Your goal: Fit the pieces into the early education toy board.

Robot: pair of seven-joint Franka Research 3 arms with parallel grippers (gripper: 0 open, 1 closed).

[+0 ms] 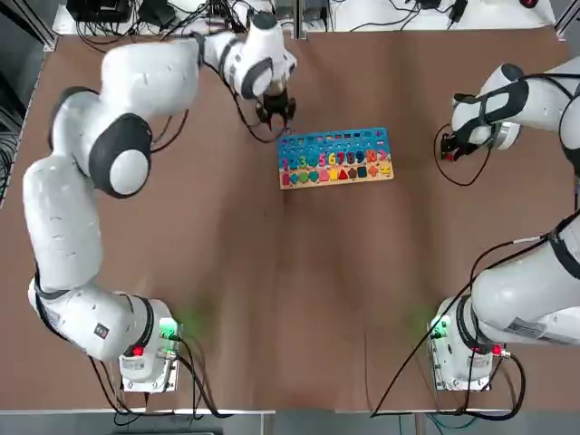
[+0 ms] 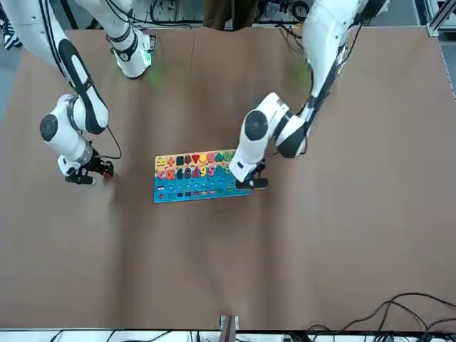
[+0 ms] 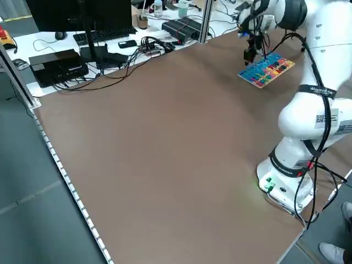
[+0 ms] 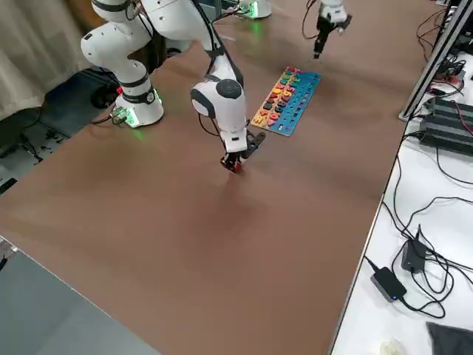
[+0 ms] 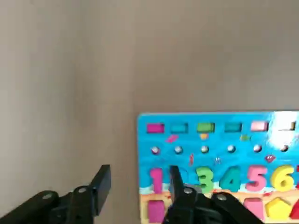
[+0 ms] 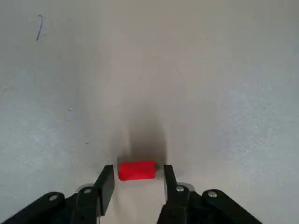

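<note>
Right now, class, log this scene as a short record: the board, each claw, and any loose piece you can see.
board: flat blue wooden toy board with coloured numbers, mid-table
left claw: open, empty, at the board's corner
right claw: off to the board's side, fingers either side of a piece
loose piece: small red block between the right claw's fingers

Toy board (image 2: 194, 180) lies flat near the middle of the brown desk (image 2: 335, 242), blue part toward the camera, coloured numbers and shapes along its far edge. Left gripper (image 2: 251, 181) points down at the board's left end, just beside its corner. Right gripper (image 2: 100, 171) sits well right of the board, low over the desk, with a red speck at its tip.
</note>
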